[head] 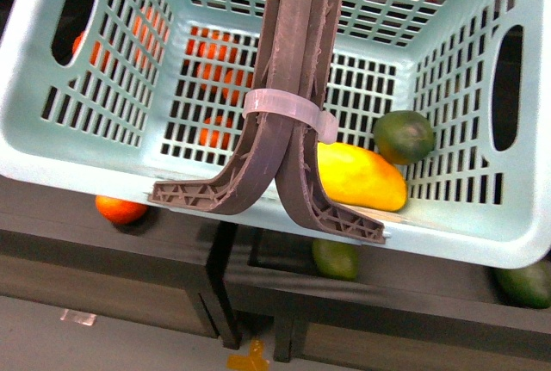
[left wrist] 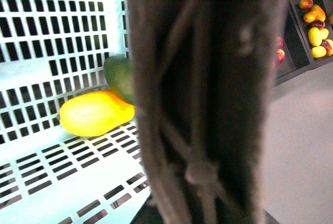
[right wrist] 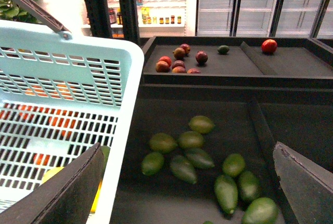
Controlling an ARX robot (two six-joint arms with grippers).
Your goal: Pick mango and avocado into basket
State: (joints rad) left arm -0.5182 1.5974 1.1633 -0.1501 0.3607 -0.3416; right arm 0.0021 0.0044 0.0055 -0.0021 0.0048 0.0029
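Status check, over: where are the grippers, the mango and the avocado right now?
Right gripper open, empty, over the green fruits. Left gripper not visible. Mango and avocado both inside the basket, touching. Nothing in the way.

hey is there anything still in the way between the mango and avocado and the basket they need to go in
Nothing visible does. The mango and the avocado already lie inside the basket, side by side on its floor. The tied handles only partly block the front view of the mango.
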